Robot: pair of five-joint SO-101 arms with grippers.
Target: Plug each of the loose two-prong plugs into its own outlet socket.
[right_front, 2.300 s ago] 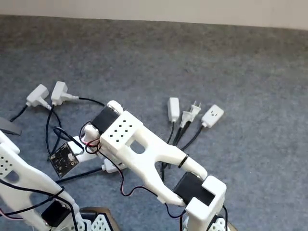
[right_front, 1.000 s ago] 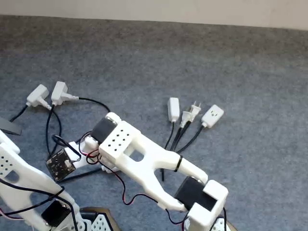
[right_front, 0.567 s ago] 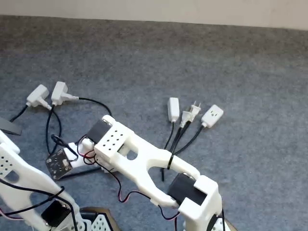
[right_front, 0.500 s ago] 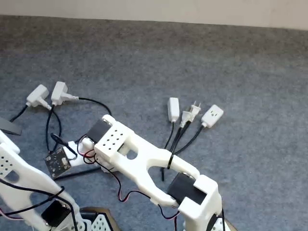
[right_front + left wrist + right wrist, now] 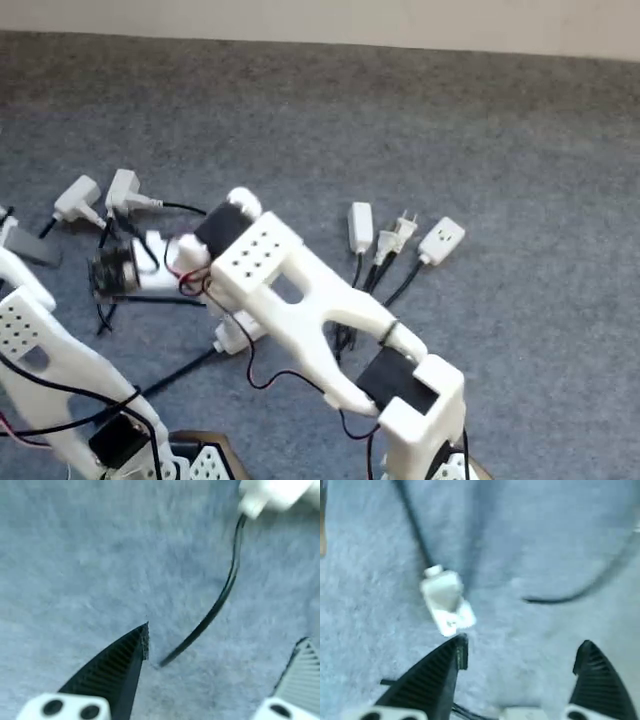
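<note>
The loose two-prong plug [image 5: 398, 232] lies on the grey carpet [image 5: 500, 130], prongs pointing away from the arms. A narrow white socket [image 5: 360, 228] sits just beside it on the left-arm side and a square white socket [image 5: 441, 241] just beside it on the other. Well to the left of the plug, two more white cord ends [image 5: 122, 187] lie close together. Between them and the plug, the right arm [image 5: 300, 300] slants across the carpet. The right gripper [image 5: 522, 647] has its fingers spread and empty, with a white socket just ahead of one fingertip. The left gripper [image 5: 222, 640] is likewise spread and empty over the carpet. A black cord [image 5: 220, 597] runs out between its fingers to a white piece [image 5: 272, 492].
</note>
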